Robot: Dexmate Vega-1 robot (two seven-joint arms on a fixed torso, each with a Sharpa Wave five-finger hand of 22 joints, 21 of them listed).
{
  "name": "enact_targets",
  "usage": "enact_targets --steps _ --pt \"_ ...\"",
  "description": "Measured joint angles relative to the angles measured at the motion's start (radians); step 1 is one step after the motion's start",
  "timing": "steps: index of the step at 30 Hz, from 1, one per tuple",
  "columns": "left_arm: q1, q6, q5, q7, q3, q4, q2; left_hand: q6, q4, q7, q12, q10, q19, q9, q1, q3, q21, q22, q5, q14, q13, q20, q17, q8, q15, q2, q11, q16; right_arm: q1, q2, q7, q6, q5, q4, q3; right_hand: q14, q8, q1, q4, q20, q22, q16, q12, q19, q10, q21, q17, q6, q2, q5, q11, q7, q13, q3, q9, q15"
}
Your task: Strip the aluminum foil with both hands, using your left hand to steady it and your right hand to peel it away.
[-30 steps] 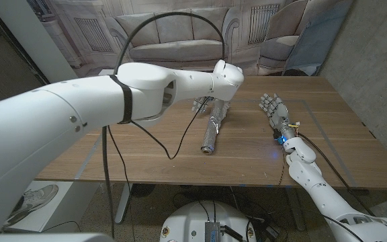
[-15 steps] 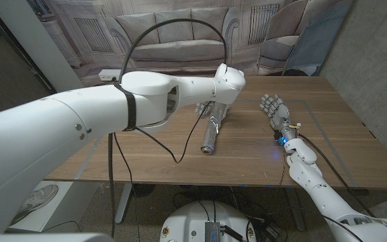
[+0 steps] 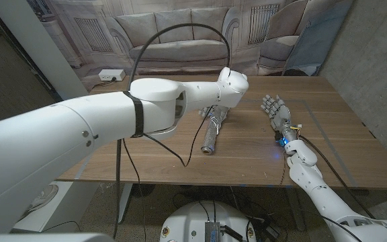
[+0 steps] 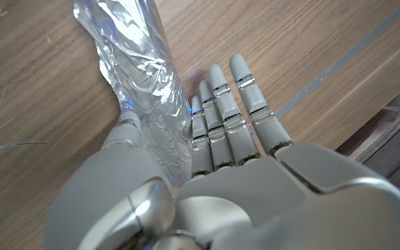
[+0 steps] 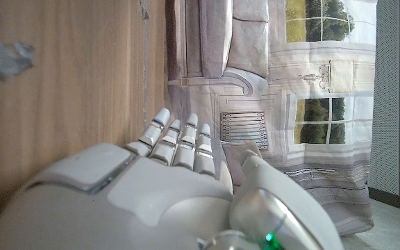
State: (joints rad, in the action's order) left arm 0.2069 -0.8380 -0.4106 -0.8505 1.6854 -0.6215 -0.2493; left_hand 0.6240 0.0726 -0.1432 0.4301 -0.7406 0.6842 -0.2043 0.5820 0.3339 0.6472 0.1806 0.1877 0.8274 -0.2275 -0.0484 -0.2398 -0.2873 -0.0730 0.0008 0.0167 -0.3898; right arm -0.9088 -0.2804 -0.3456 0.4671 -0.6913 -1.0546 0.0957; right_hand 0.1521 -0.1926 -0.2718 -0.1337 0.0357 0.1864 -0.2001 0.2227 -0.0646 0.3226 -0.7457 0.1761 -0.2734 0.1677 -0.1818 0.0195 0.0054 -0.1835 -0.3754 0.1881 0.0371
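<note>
Now foil roll (image 4: 148,83) crinkled, silvery (left hand (image 4: 207,180) alongside).

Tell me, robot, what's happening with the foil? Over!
Left hand on the foil roll, thumb against it. Right hand open, apart. Nothing blocking.

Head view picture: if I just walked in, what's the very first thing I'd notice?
The big white left arm sweeping across the picture from the left side, a black cable looping over it. Its left hand sits at the far end of a shiny crinkly foil roll lying in the middle of the wooden table, thumb on one side, fingers on the other. To the right, the right hand waits apart from the roll, holding nothing.
</note>
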Motion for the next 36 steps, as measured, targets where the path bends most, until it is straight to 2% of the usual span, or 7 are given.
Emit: enact_targets --steps 6,10,16,20,29,34,36 --pt "-0.014 0.069 -0.027 0.000 -0.016 0.080 -0.033 -0.006 0.001 -0.006 -0.016 0.018 -0.004 0.000 0.000 0.001 -0.005 -0.003 -0.003 -0.018 0.005 -0.003 0.012 0.015 0.018 0.000 0.010 0.020 -0.001 0.002 0.003 0.003 0.000 -0.001 -0.003 0.006 0.000 0.004 0.000 0.000 0.000 0.000 0.000 0.000 0.001 0.000 -0.004 0.000 0.004 0.000 0.001 0.000 0.000 0.000 0.000 0.001" --pt "-0.031 0.080 -0.048 0.013 -0.046 0.131 -0.054 0.038 0.010 -0.003 -0.024 -0.022 0.002 0.000 0.049 0.055 -0.005 -0.001 -0.006 0.013 0.014 0.002 0.022 0.004 -0.002 0.049 0.000 0.020 -0.001 0.004 0.005 0.009 0.000 -0.001 -0.004 0.006 0.000 0.008 0.000 0.000 0.000 0.000 0.000 0.000 0.001 0.000 -0.004 0.000 0.000 0.000 0.001 0.000 0.000 0.000 0.000 0.001" --pt "-0.053 0.033 -0.062 0.042 -0.084 0.090 -0.029 0.173 0.060 0.075 -0.017 -0.106 0.032 -0.020 0.057 0.146 -0.005 0.002 0.014 0.092 -0.001 0.033 0.011 -0.065 -0.037 0.058 -0.031 0.014 0.000 0.007 0.008 0.012 0.000 -0.001 -0.006 0.006 0.000 0.010 0.000 0.000 0.000 0.000 0.000 0.000 0.012 0.000 -0.004 -0.005 -0.003 0.000 0.001 -0.005 0.000 0.000 0.000 0.001" --pt "-0.071 -0.016 -0.063 0.072 -0.112 -0.002 0.033 0.207 0.087 0.082 -0.001 -0.136 0.037 -0.048 0.057 0.174 0.008 0.008 0.017 0.122 -0.019 0.049 -0.008 -0.110 -0.040 0.057 -0.040 0.008 0.000 0.007 0.011 0.015 0.001 -0.001 -0.007 0.009 0.000 0.010 0.000 0.000 0.000 0.004 0.000 0.000 0.012 0.000 -0.004 -0.009 -0.003 0.000 0.001 -0.002 0.000 0.000 0.000 -0.003" --pt "-0.107 -0.129 -0.027 0.193 -0.172 -0.229 0.167 0.221 0.091 0.082 0.004 -0.151 0.032 -0.076 0.069 0.178 0.019 0.013 0.018 0.138 -0.036 0.054 -0.028 -0.139 -0.044 0.045 -0.047 0.008 0.002 0.007 0.019 0.016 0.006 -0.001 -0.007 0.015 0.000 0.010 0.000 0.000 0.000 0.004 0.000 0.000 0.012 0.000 -0.004 -0.009 -0.003 0.000 0.001 -0.002 0.000 0.000 0.000 0.002" --pt "-0.166 -0.162 0.033 0.309 -0.273 -0.426 0.276 0.223 0.091 0.080 0.019 -0.157 0.032 -0.081 0.072 0.178 0.030 0.013 0.009 0.143 -0.047 0.054 -0.040 -0.144 -0.040 0.042 -0.041 -0.001 0.005 0.007 0.023 0.016 0.011 -0.002 -0.006 0.015 0.000 0.010 0.000 -0.007 0.000 0.004 0.000 0.007 0.012 0.000 -0.004 -0.009 -0.003 0.000 0.001 -0.002 0.000 0.000 0.000 0.002" --pt "-0.168 -0.166 0.063 0.353 -0.276 -0.430 0.277 0.223 0.091 0.080 0.028 -0.158 0.032 -0.092 0.076 0.178 0.030 0.013 0.009 0.147 -0.052 0.054 -0.044 -0.156 -0.040 0.039 -0.040 -0.001 0.006 0.007 0.023 0.016 0.011 -0.002 -0.005 0.015 0.000 0.010 0.000 -0.007 0.000 0.004 0.000 0.007 0.012 0.000 -0.004 -0.009 -0.003 0.000 0.001 -0.002 0.000 0.000 0.000 0.002"
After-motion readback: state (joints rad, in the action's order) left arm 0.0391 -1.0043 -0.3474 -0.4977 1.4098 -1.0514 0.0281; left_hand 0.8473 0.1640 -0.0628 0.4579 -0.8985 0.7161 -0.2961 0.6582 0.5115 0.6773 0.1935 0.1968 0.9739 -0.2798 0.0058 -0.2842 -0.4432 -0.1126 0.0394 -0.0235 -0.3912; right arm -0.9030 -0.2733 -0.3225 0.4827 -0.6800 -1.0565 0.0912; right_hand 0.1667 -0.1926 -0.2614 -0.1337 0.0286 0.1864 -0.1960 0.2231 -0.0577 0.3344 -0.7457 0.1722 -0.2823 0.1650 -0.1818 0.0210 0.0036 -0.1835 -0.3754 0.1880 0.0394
